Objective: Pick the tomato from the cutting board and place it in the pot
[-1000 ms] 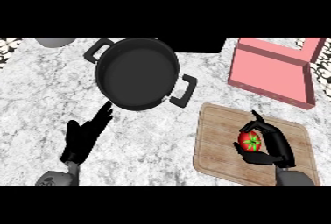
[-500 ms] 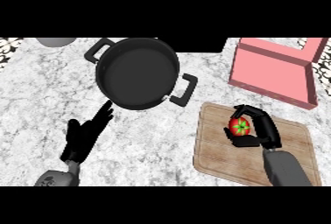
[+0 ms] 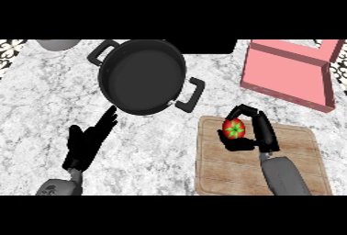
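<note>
Change since a moment earlier: my right hand, fingers and thumb curled round the tomato, had carried it further toward the pot; it now stood over the cutting board's corner nearest the pot, short of the pot's near handle. My left hand had kept its place below the pot.

Hidden or unclear: the tomato's underside was covered by my palm, so I could not tell how far it stood above the board. A pink box lay right of the pot, its far edge cut off. A grey object left of the pot was cut off too.

Pose: my right forearm rose from the board's lower part, fingers arched over the tomato. My left hand lay open on the marble worktop, fingers straight, tips near the pot's rim.
</note>
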`<state>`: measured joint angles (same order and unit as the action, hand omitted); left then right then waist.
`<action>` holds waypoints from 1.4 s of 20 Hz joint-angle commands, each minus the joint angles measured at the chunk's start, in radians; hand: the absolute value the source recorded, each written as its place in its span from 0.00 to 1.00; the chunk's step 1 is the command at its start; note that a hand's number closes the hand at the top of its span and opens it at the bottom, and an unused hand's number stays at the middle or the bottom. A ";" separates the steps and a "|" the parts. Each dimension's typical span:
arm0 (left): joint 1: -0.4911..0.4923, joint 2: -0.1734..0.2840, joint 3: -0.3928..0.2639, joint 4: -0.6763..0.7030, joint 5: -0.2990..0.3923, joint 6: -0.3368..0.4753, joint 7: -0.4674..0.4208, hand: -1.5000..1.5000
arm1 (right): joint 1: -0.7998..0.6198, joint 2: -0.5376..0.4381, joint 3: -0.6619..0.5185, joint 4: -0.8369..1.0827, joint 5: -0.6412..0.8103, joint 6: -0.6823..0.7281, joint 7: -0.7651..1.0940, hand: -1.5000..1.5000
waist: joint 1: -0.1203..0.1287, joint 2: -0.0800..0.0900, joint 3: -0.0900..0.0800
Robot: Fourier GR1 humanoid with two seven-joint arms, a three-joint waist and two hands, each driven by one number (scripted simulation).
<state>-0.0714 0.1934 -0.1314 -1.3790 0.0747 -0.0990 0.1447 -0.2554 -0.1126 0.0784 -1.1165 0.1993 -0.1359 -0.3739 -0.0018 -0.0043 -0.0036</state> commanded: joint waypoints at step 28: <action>-0.033 -0.021 0.032 -0.017 -0.023 -0.052 0.037 0.50 | -0.815 0.111 0.145 0.172 0.487 0.062 0.818 1.00 | 0.033 0.011 0.003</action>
<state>-0.0864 0.1623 -0.1101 -1.3910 0.0441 -0.1343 0.1696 -0.9507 -0.0215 0.2182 -1.1174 0.6703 -0.0684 0.4381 0.0241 0.0040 -0.0007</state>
